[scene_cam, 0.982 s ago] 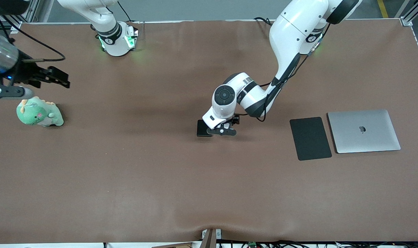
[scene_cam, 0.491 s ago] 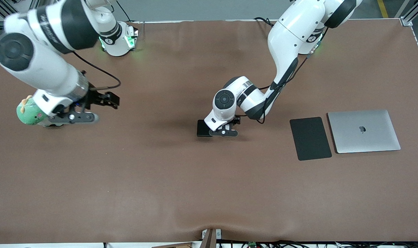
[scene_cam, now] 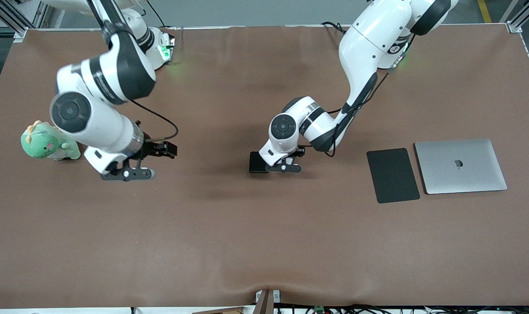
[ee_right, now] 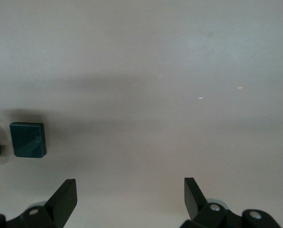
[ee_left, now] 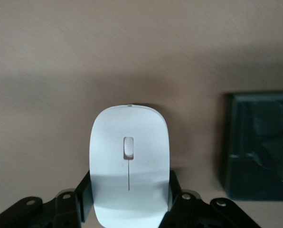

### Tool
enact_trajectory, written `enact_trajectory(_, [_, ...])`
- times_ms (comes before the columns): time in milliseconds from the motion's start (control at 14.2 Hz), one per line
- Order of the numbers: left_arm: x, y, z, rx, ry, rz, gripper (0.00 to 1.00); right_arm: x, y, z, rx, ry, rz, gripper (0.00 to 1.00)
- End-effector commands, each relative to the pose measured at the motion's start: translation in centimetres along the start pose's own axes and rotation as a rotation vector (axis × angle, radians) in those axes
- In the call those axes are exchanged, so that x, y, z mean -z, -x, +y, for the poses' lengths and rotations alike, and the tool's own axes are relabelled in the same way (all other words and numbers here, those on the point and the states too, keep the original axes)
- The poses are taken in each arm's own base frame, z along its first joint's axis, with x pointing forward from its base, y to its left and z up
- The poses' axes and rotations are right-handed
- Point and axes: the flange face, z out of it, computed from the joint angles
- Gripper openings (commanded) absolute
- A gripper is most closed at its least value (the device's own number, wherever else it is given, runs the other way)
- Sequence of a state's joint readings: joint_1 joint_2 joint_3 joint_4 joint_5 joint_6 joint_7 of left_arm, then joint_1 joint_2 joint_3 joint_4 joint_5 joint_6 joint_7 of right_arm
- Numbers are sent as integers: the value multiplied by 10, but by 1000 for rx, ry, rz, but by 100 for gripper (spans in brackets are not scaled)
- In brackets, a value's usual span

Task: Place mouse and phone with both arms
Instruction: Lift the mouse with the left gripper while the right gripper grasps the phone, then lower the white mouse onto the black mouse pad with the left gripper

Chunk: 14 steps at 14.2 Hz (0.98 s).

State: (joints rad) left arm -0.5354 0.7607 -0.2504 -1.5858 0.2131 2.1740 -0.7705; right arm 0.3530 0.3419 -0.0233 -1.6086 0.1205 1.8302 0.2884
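The white mouse [ee_left: 129, 161] lies on the brown table with the pads [ee_left: 86, 192] of my left gripper [ee_left: 129, 191] pressed against both its sides. In the front view the left gripper [scene_cam: 291, 157] is low at the table's middle, and the arm's wrist hides the mouse. The black phone [scene_cam: 256, 163] [ee_left: 260, 145] lies flat right beside the mouse, toward the right arm's end. My right gripper [scene_cam: 165, 150] [ee_right: 130, 194] is open and empty over bare table between the green toy and the phone [ee_right: 28, 139].
A green dinosaur plush [scene_cam: 48, 141] sits toward the right arm's end. A thin black mouse pad [scene_cam: 393, 175] and a closed silver laptop [scene_cam: 460, 165] lie side by side toward the left arm's end.
My left gripper has shut on the mouse. The right arm has swung in from the table's end, over the plush, toward the middle.
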Motion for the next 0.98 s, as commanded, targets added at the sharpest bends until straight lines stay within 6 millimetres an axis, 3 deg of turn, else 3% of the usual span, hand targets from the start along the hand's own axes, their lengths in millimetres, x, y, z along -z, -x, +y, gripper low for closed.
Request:
enact_trajectory(0, [60,-16,-48,47,-85,28,25,-33,-7,-35,-28,-20,6,100])
enact_trajectory(70, [75,-21,-64,50,-101,31,25,-51,-9,-59,-46,-25,34,100])
enact_trajectory(211, [104,-43,-119,58,-121,34,27,-82,-5,-106,-82,-35,75,100])
enact_trajectory(421, [130,-66,-208,11,-109,36,27,-161,1,-163,-107,-16,67,100])
enact_trajectory(561, [130,-68,-274,36,-102,19,27,-192,6,-204,-85,-30,108,100])
enact_trajectory(702, [119,-60,-305,21,-85,19,27,-206,3,-219,-76,-30,109,100])
enact_trajectory(912, [95,-52,-360,3,-57,17,27,-232,18,-244,-31,-12,101,100])
